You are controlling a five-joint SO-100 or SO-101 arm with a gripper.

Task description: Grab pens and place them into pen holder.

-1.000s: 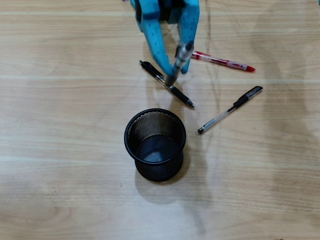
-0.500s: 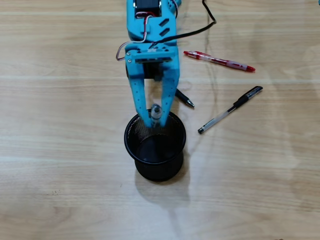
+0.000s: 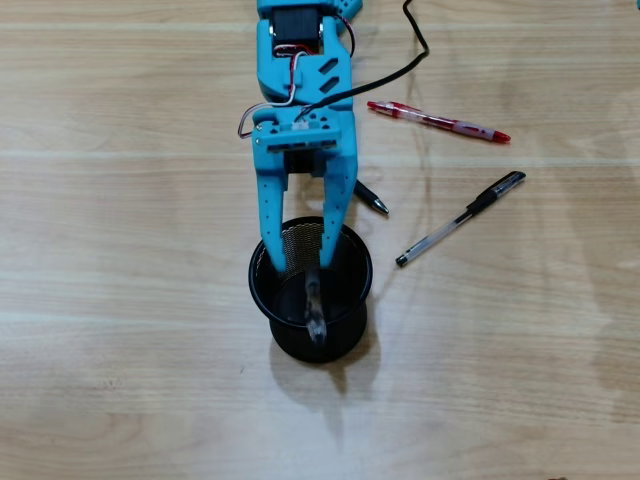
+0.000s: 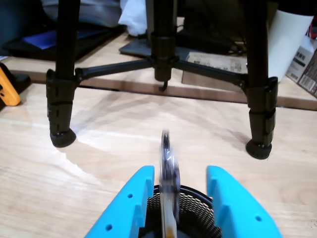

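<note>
**Mira:** Overhead view shows the blue gripper (image 3: 303, 262) hanging right over the pen holder (image 3: 355, 310), with its two fingers reaching down to the rim. One pen (image 3: 314, 305), grey and clear, is still between them, over the cup.

**Tomas:** Is the gripper holding that pen?

**Mira:** I think so. In the wrist view the jaws are only a little open, and the pen (image 4: 168, 173) rises between them, close to the left one in that view; whether it touches I cannot tell. It looks blurred there, but my guess is that it is still held over the pen holder (image 4: 190, 210). So I would count this one as almost delivered.

**Tomas:** And the others?

**Mira:** Three are on the table (image 3: 120, 300), all to the right of the arm in the overhead view. The red pen (image 3: 438, 121) lies farthest up, well apart from the cup. The clear pen with black cap (image 3: 460, 218) lies diagonally, near the cup but not touching it. The third, a dark pen (image 3: 371, 198), is mostly hidden under the gripper; only its pointed end shows just beside the finger on the right in that view.

**Tomas:** So one of four is done?

**Mira:** Not quite, by my judgement. The gripper must first let go of this pen and lift clear of the rim. The dark one is nearest, and it may be awkward because it lies so close to the cup.
</note>
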